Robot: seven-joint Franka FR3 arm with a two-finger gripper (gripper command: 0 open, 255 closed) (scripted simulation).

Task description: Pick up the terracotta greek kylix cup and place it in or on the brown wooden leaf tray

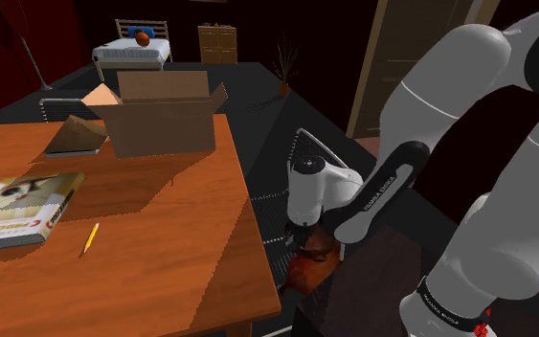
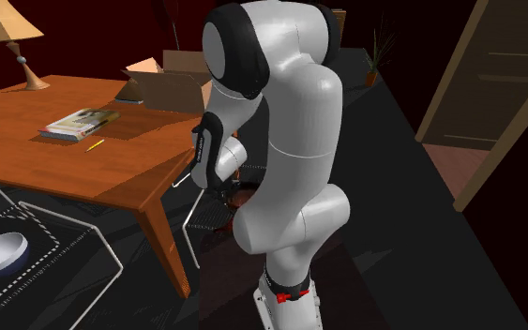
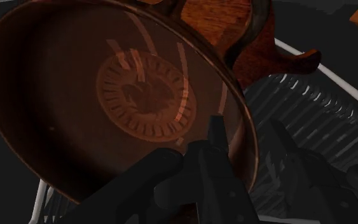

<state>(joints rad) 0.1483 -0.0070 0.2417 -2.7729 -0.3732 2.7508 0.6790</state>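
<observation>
Your gripper (image 3: 250,156) is closed to a narrow gap on the rim of the terracotta kylix cup (image 3: 107,95), with one black finger inside the bowl and the other outside it. The cup is tilted, and its inside, painted with a ringed medallion, faces the wrist camera. Just past the cup's far rim you see the brown wooden leaf tray (image 3: 285,60). It is over a dark mesh seat (image 3: 323,108) with a white tube frame, but you cannot tell whether the cup and tray touch. In the shoulder view the cup hangs at 6 o'clock from the hand, off the table's edge. The orange wooden table (image 1: 162,220) lies at 9 o'clock, carrying a pencil (image 1: 90,237) and a book (image 1: 23,211). An open cardboard box (image 1: 162,120) stands at 11 o'clock.
</observation>
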